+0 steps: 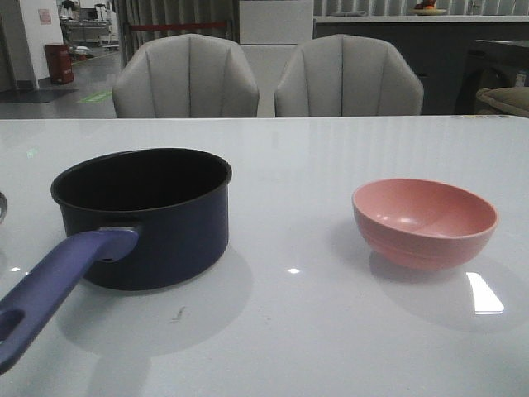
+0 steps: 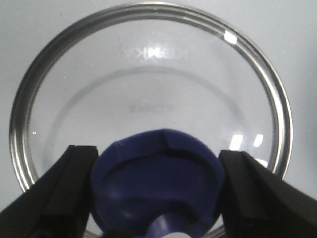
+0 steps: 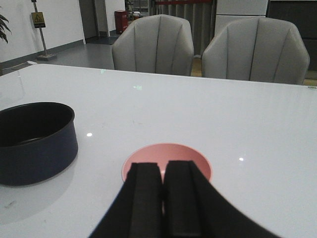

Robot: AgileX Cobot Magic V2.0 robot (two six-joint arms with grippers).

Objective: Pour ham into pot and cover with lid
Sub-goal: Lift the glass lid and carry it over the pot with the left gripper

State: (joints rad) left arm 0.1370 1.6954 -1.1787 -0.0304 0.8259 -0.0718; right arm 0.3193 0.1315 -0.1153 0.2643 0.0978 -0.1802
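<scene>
The dark blue pot (image 1: 165, 236) stands at the left of the table, its purple-blue handle (image 1: 58, 281) pointing toward me. It also shows in the right wrist view (image 3: 37, 146). The pink bowl (image 1: 424, 219) stands at the right. No ham shows in any view, and I cannot see the bottom of the pot or of the bowl. In the left wrist view the glass lid (image 2: 148, 84) is held up above the table. My left gripper (image 2: 158, 148) has one finger against each side of its blue knob (image 2: 158, 188). My right gripper (image 3: 162, 166) is shut and empty short of the bowl (image 3: 148, 154).
Two grey chairs (image 1: 186, 78) stand behind the table's far edge. The white glossy table (image 1: 289, 331) stretches between pot and bowl. Neither arm shows in the front view.
</scene>
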